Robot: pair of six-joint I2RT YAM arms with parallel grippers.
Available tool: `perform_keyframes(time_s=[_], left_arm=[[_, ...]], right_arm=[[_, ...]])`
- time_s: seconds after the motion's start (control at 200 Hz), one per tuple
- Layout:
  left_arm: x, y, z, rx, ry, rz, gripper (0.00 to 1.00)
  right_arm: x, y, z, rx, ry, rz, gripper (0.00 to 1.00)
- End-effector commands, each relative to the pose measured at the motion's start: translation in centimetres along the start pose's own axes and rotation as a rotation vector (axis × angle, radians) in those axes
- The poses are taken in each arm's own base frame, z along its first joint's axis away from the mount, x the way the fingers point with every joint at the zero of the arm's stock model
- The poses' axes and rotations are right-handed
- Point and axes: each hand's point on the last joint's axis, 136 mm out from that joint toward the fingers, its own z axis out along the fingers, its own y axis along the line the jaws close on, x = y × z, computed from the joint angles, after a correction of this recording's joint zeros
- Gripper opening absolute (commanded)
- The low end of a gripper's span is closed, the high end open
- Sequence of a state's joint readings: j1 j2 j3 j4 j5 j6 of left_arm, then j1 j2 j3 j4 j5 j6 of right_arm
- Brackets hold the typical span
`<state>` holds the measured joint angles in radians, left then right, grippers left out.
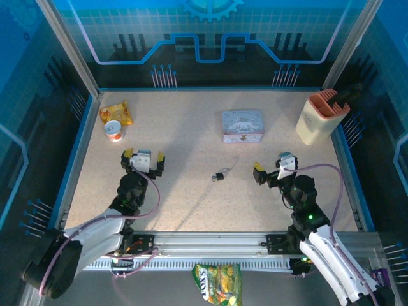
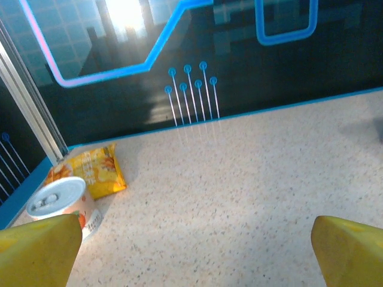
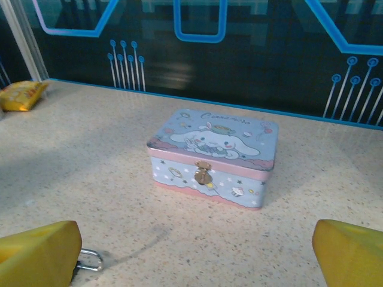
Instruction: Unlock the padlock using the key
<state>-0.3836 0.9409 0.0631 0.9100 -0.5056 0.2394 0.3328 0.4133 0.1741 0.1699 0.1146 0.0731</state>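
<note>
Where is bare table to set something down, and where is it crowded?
Bare: the stretch between the can and the tin, and the near strip between the padlock and the rail. Crowded: the far-left corner with can and snack bag.

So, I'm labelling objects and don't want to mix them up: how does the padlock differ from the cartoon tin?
Size: the padlock is tiny; the tin is far bigger. Look: the padlock is dark with a silvery shackle; the tin is pale blue, pink-trimmed and cartoon-printed. Place: the padlock lies nearer the near edge of the table; the tin sits farther back. Both rest on the table, neither held.
</note>
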Motion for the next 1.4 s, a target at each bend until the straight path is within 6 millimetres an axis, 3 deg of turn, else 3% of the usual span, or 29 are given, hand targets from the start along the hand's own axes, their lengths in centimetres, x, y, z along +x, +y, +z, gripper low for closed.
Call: perform_keyframes(time_s=[0.0, 0.205, 0.36, 0.61, 0.76, 0.821, 1.041, 1.396], left_arm=[[0.1, 0.0, 0.6, 0.046, -0.034, -0.051, 0.99], [2.2, -0.2, 2.9, 0.067, -0.012, -0.057, 0.99], [3.9, -1.5, 5.2, 0.099, 0.033, -0.015, 0.99], [5.5, 0.9, 7.2, 0.044, 0.097, -0.116, 0.99], [6.7, 3.1, 9.6, -0.048, 0.239, -0.184, 0.99], [7.2, 4.0, 9.8, -0.075, 0.265, -0.219, 0.99], [7.1, 4.1, 9.8, -0.077, 0.26, -0.219, 0.99], [7.1, 4.0, 9.8, -0.074, 0.26, -0.218, 0.99]], right_arm=[[-0.5, -1.2, 0.3, 0.071, -0.032, -0.029, 1.0], [-0.7, -2.0, 1.3, 0.121, -0.029, -0.081, 1.0], [-0.4, -2.5, 1.8, 0.15, -0.018, -0.098, 1.0], [-0.2, -3.2, 2.2, 0.187, -0.017, -0.123, 1.0], [-0.1, -3.9, 3.4, 0.221, -0.01, -0.146, 1.0], [0.0, -4.4, 4.0, 0.239, -0.002, -0.149, 1.0], [-0.3, -5.8, 6.2, 0.305, 0.004, -0.185, 1.0], [3.1, -7.2, 9.8, 0.321, 0.074, -0.181, 1.0]])
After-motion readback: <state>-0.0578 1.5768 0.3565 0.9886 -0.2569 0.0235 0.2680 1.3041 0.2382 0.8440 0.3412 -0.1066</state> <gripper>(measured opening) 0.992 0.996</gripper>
